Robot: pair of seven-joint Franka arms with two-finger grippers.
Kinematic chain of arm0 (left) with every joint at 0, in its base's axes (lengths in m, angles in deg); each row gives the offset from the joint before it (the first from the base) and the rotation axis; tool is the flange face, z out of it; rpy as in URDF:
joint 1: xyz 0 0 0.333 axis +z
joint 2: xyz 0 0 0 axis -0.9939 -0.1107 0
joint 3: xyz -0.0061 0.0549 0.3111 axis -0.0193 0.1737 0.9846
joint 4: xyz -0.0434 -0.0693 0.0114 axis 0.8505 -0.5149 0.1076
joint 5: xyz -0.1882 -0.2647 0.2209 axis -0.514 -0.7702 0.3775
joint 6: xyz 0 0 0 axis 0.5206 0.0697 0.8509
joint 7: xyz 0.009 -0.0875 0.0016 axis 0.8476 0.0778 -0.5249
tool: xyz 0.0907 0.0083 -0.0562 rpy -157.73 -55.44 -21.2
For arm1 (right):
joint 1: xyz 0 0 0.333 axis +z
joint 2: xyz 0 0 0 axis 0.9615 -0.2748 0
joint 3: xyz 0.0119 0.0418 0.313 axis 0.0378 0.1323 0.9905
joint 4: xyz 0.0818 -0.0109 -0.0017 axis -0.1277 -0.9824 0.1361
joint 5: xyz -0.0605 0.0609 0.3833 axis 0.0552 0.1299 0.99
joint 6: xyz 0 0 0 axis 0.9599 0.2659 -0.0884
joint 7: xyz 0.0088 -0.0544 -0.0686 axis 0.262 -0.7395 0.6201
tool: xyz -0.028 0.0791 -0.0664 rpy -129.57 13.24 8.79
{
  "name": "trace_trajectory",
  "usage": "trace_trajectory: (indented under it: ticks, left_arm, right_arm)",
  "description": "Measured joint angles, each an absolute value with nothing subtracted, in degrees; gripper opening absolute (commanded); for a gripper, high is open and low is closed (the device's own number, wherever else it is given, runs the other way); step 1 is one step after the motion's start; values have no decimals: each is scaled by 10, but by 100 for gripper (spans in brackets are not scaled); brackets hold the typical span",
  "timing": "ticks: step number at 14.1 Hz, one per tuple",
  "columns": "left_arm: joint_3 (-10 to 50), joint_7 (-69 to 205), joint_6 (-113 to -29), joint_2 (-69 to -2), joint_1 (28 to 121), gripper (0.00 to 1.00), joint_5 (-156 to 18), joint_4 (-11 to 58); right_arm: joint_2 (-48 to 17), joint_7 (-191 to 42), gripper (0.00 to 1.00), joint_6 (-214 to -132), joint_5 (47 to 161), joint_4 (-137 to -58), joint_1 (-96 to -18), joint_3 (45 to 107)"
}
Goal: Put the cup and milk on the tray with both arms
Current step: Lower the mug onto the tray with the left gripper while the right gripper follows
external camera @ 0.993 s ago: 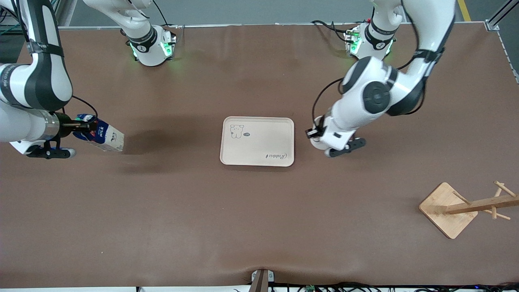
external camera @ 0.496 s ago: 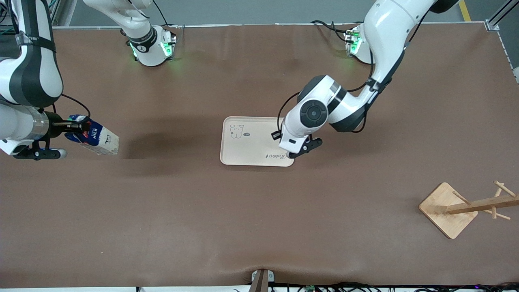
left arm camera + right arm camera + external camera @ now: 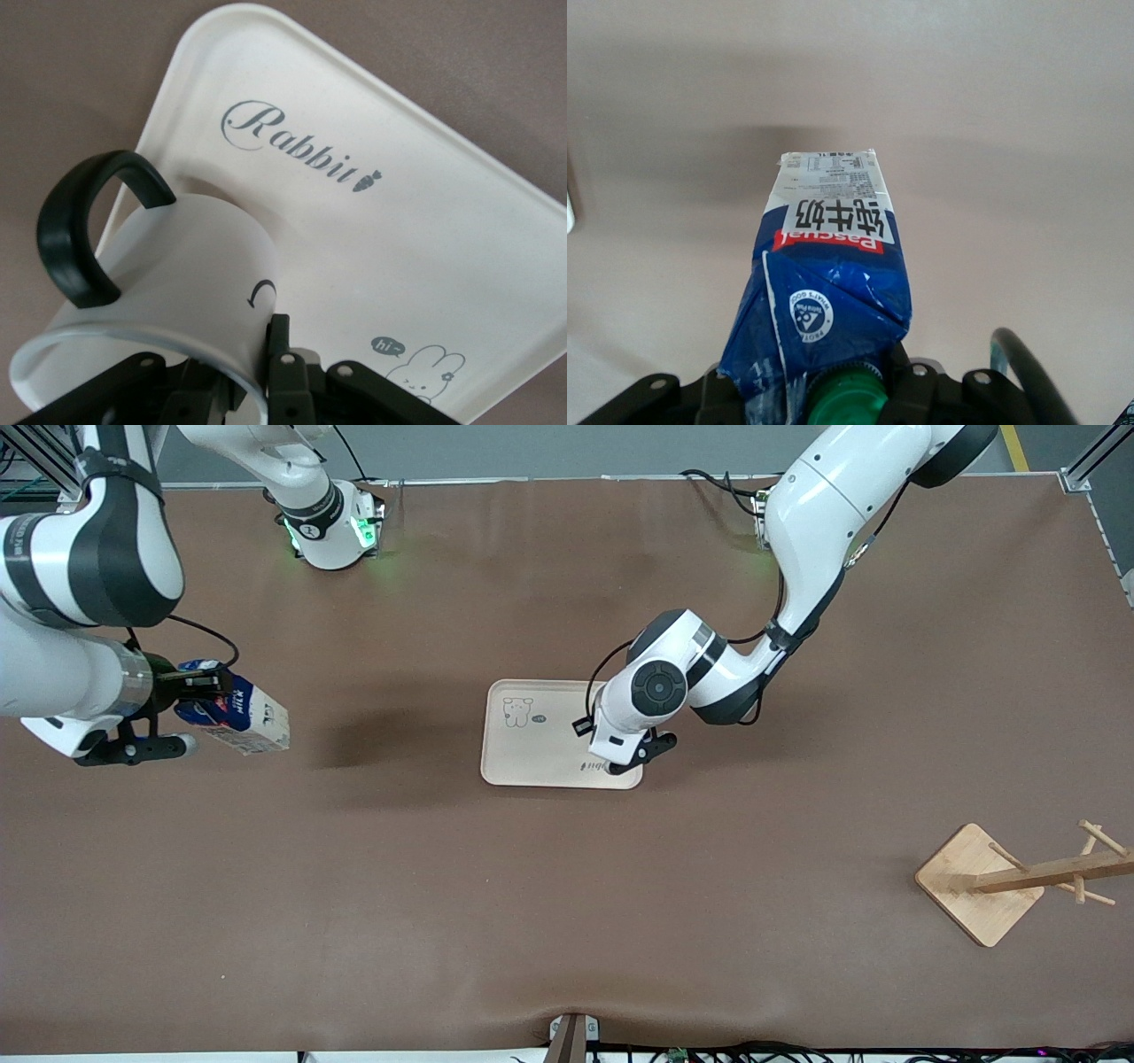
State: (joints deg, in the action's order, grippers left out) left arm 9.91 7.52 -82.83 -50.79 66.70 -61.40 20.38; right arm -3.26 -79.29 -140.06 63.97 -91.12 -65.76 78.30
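- We find the cup (image 3: 177, 274) clamped at its rim by the left gripper (image 3: 266, 390), held over the tray (image 3: 540, 757) corner bearing "Rabbit" script.
- We find the milk (image 3: 237, 717), marked "MILK", tilted in the right gripper (image 3: 199, 684), jaws closed on its top, over the brown table (image 3: 567, 921) toward the right arm's end.
- A wooden rack (image 3: 1010, 877) stands near the left arm's end.

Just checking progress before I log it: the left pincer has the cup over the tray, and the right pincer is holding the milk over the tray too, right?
Not quite. In the front view the right pincer holds the milk over bare table toward the right arm's end, away from the tray. The left pincer does hold the cup over the tray.
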Motion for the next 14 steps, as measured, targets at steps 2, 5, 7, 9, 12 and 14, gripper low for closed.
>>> trace_trajectory:
  ticks: [2,5,7,9,12,14]
  left_arm:
    - [99,73,-831,-510,663,0,-614,202]
    - [100,71,-832,-512,659,63,-614,201]
    - [101,71,-840,-521,659,100,-614,201]
    - [104,71,-845,-525,659,100,-614,201]
    - [105,71,-845,-525,661,100,-614,190]
    - [105,71,-845,-524,661,100,-614,180]
  right_arm:
    - [-33,-839,0,-1391,643,-906,-626,784]
    - [-33,-914,0,-1386,678,-905,-572,786]
    - [-36,-971,0,-1386,715,-905,-545,786]
    - [-41,-1002,0,-1386,748,-904,-531,786]
    - [-50,-1037,0,-1392,762,-903,-513,786]
    - [-58,-1066,0,-1404,769,-898,-492,786]
